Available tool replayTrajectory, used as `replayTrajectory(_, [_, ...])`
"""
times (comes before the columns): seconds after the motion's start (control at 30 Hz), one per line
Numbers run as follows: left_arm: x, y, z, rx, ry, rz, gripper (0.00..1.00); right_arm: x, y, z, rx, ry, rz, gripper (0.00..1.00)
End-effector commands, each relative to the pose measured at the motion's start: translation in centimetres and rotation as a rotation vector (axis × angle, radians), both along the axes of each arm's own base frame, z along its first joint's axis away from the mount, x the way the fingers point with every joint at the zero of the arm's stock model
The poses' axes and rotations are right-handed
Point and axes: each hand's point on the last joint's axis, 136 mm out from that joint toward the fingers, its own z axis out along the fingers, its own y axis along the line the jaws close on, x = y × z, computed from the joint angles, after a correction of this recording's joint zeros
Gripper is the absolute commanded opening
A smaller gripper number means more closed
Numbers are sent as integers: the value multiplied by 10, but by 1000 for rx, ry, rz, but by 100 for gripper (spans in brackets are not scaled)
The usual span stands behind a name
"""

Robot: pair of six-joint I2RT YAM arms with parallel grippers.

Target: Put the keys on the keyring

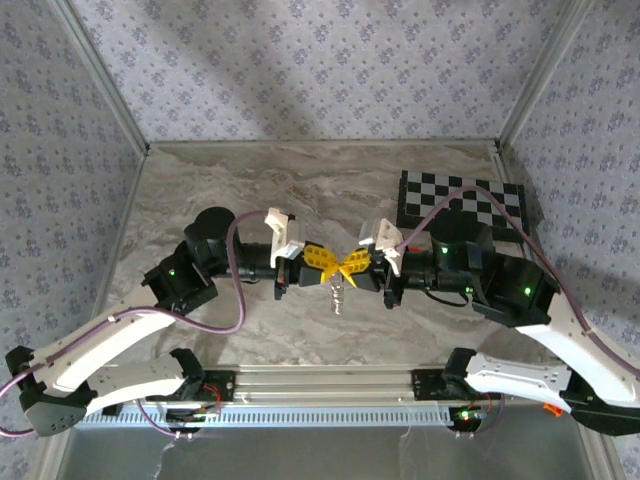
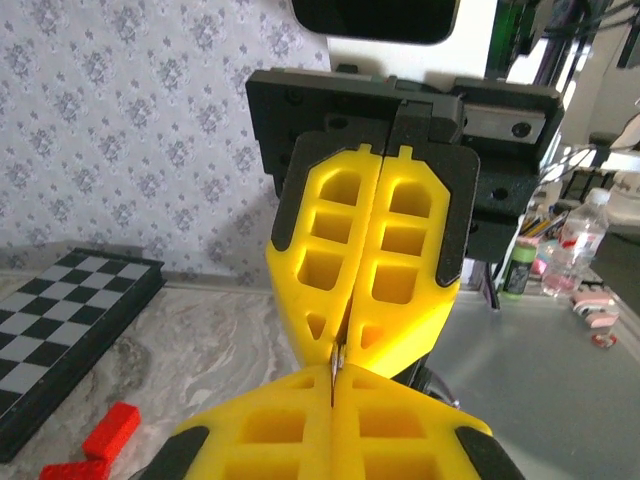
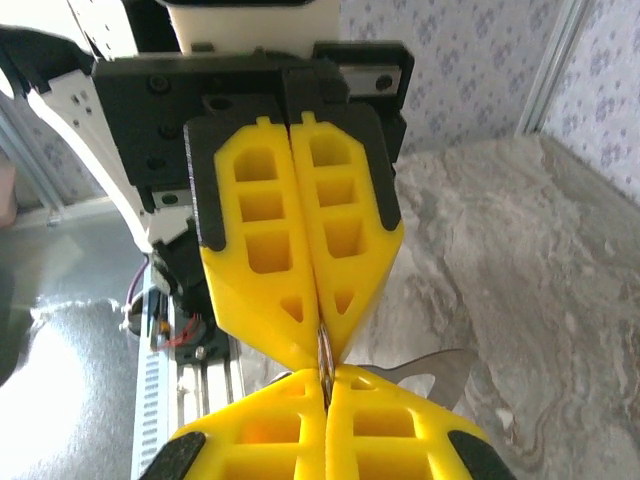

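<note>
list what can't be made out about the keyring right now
top external: hanging metal piece too small to tell key from ring
left wrist: keyring mostly buried between yellow fingertips
right wrist: grey blade partly hidden behind the near fingers

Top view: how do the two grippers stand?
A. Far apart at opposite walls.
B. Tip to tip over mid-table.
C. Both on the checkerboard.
B: the left gripper and right gripper meet tip to tip above the table, with the keyring hanging at their tips.

Keyring [image 3: 323, 352] mostly hidden, mere sliver
</note>
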Motion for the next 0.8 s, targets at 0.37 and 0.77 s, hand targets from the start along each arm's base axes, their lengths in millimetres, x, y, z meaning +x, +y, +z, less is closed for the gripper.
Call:
replayTrajectory(0.37, [1, 0, -16, 181, -61, -10, 0, -2, -3, -14, -231, -1, 53, 0])
replayTrajectory(0.77, [0, -4, 33, -96, -83, -4, 0, 8, -6, 6, -63, -36, -50, 21])
